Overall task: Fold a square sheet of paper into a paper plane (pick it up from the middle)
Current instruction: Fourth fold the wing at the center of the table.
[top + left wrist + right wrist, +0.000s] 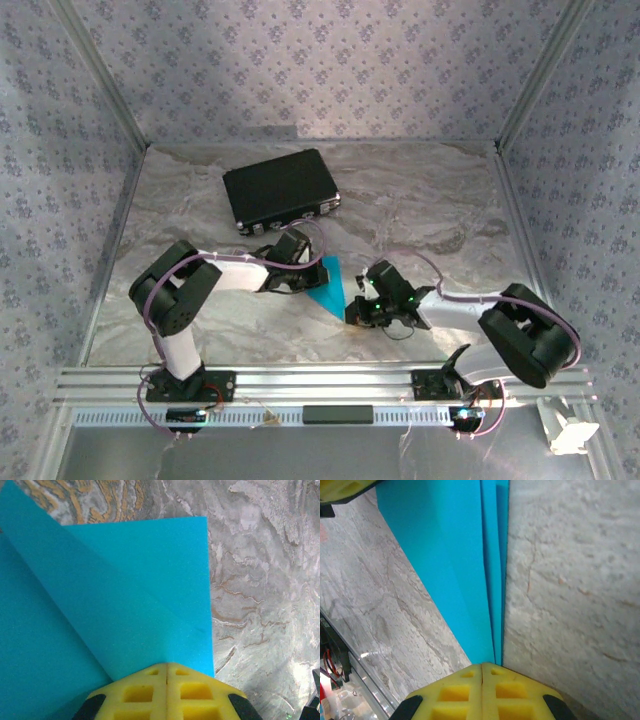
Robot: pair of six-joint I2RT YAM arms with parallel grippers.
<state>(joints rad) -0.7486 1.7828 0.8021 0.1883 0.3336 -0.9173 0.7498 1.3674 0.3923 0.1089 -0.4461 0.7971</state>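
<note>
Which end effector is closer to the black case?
The left end effector, right by the case; the right end effector sits farther away.

My gripper [482, 666] is pressed shut, its two yellow fingers [455, 692] meeting at a thin seam. The blue paper [445, 555] comes out from between the tips and runs up and away in folded layers, edges stacked close on the right. It lies over the marbled table [570, 580]. Another yellow pad [342, 487] shows by the paper's top left corner.
</note>
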